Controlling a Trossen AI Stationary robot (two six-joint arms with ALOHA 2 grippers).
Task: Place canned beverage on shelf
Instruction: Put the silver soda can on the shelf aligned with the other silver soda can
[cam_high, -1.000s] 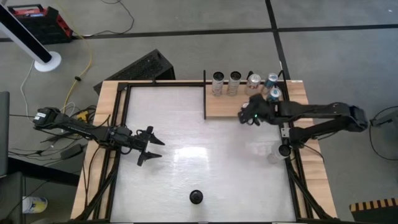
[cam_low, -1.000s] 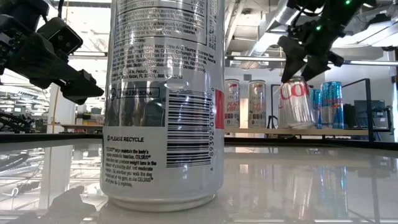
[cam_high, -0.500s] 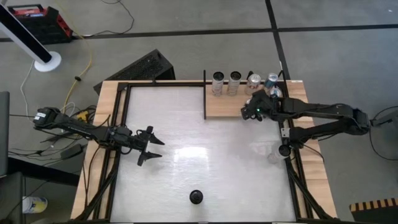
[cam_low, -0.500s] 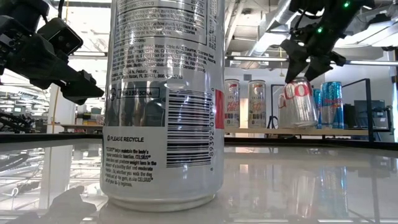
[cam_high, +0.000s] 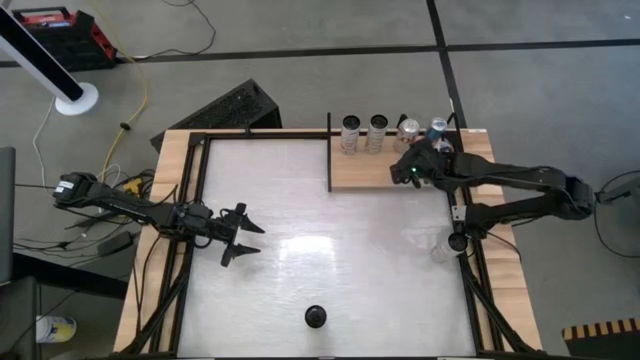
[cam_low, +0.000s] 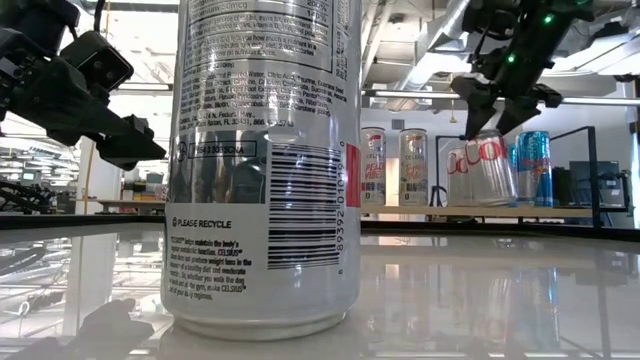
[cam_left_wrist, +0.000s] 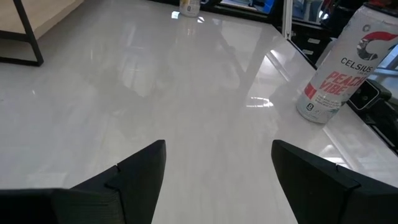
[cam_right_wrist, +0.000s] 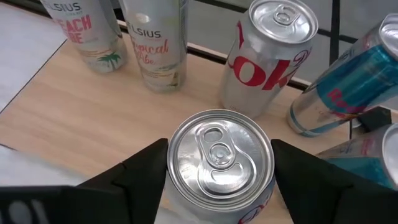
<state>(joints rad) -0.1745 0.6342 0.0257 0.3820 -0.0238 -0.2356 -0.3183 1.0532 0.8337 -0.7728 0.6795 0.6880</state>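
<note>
My right gripper (cam_low: 497, 115) is over the light-wood shelf (cam_high: 365, 172) at the table's far right, shut on a silver Diet Coke can (cam_right_wrist: 219, 158). The can's base is level with the shelf board (cam_low: 560, 211); whether it rests on it I cannot tell. My left gripper (cam_left_wrist: 217, 168) hangs open above the white tabletop at the left, with nothing between its fingers. A tall Celsius can (cam_low: 265, 170) stands upright on the tabletop near the front edge. My right gripper pinches the Coke can between its two fingers (cam_right_wrist: 140, 168), on opposite sides of the wall just under the top rim (cam_right_wrist: 177, 177). The fingers slant down onto it from above and from the near side. The can stands nearly upright, its pull-tab top up.
On the shelf's far part stand two Celsius cans (cam_right_wrist: 155, 43), another Coke can (cam_right_wrist: 267, 56) and blue Red Bull cans (cam_right_wrist: 348, 87), close beside the held can. A black rod (cam_high: 329, 150) edges the shelf's left side. The shelf's near-left boards (cam_right_wrist: 81, 112) are bare.
My right gripper has carried the Coke can over the shelf toward the far-right cans. The can leaned at first and now stands nearly upright beside the other Coke can.
</note>
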